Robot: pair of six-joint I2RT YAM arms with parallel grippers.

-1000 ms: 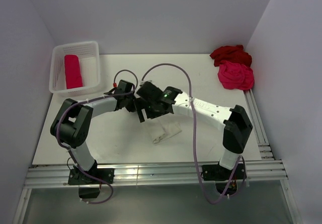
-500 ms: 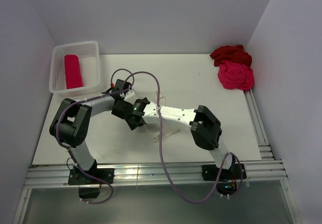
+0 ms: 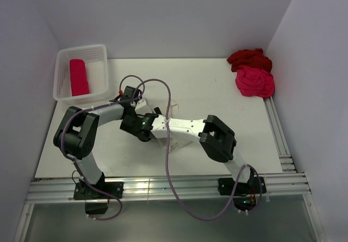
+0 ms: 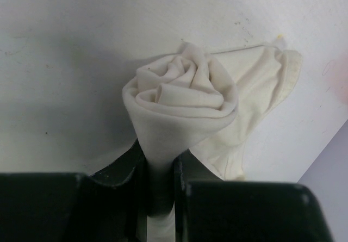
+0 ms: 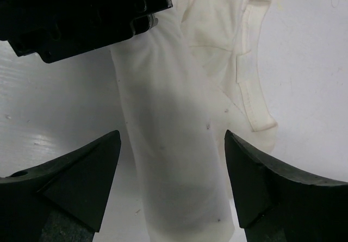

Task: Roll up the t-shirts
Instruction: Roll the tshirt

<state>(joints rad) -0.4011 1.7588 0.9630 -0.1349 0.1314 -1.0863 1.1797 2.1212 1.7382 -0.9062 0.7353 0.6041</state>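
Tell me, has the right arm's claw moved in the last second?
Yes. The right claw has slid left, closer to the white basket, and now straddles the cream t-shirt.

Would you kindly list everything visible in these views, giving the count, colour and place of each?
cream-white t-shirt: one, cream-white, part-rolled at the table's centre, rolled end pinched in the left gripper
dark red t-shirt: one, dark red, bunched in the far right corner
hot pink t-shirt: one, hot pink, bunched against the near side of the dark red one
rolled t-shirt: one, pink-red, lying in the basket
basket: one, white mesh, far left corner
table: one, white
cables: two, purplish, looping over the arms
left gripper: one, black, shut on the cream-white t-shirt
right gripper: one, black, open, a finger either side of the roll
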